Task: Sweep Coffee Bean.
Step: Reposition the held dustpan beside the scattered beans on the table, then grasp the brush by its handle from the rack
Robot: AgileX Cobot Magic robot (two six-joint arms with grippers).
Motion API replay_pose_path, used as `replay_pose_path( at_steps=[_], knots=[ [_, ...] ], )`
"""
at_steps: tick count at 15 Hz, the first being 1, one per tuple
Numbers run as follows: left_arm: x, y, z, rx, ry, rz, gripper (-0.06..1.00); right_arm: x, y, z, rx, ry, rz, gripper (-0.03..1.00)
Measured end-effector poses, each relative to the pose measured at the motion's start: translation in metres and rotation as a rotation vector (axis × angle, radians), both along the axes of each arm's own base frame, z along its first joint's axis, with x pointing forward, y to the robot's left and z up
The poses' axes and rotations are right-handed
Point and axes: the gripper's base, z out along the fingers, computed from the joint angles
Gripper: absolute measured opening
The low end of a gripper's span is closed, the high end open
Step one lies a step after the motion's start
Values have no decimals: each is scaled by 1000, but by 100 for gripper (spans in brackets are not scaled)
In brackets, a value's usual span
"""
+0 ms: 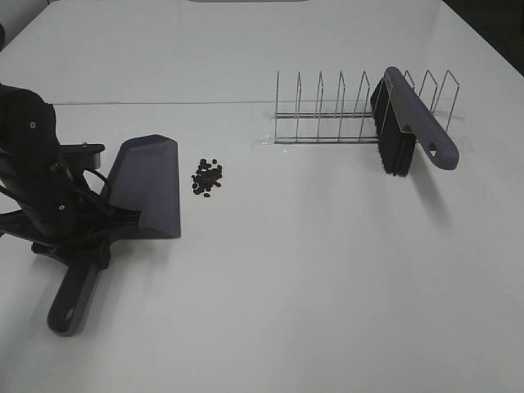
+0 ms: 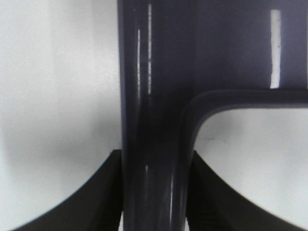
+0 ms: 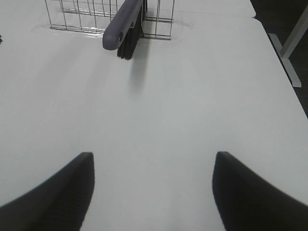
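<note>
The coffee beans (image 1: 206,178) lie in a loose dark cluster on the white table, just right of the blade of the grey dustpan (image 1: 149,187). My left gripper (image 1: 92,242) is shut on the dustpan's handle (image 2: 151,120), which runs between its fingers (image 2: 98,197) in the left wrist view. The dustpan rests on the table with its blade edge facing the beans. A grey brush (image 1: 409,123) with black bristles leans in the wire rack (image 1: 344,110); it also shows in the right wrist view (image 3: 122,24). My right gripper (image 3: 151,192) is open and empty, well short of the brush.
The wire rack (image 3: 86,14) stands at the back right on a clear tray. The table's right edge (image 3: 276,67) drops off to a dark floor with a white leg (image 3: 291,43) beyond it.
</note>
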Motion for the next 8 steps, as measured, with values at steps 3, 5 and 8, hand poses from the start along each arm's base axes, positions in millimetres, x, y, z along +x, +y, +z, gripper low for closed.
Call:
replay_pose_path(
  at_steps=[3, 5, 8],
  knots=[
    [-2, 1, 40, -27, -97, 6, 35, 0, 0, 0, 0, 0, 0, 68],
    [-3, 2, 51, -29, -129, 2, 35, 0, 0, 0, 0, 0, 0, 68],
    [-4, 2, 52, -24, -119, 2, 35, 1, 0, 0, 0, 4, 0, 67]
  ],
)
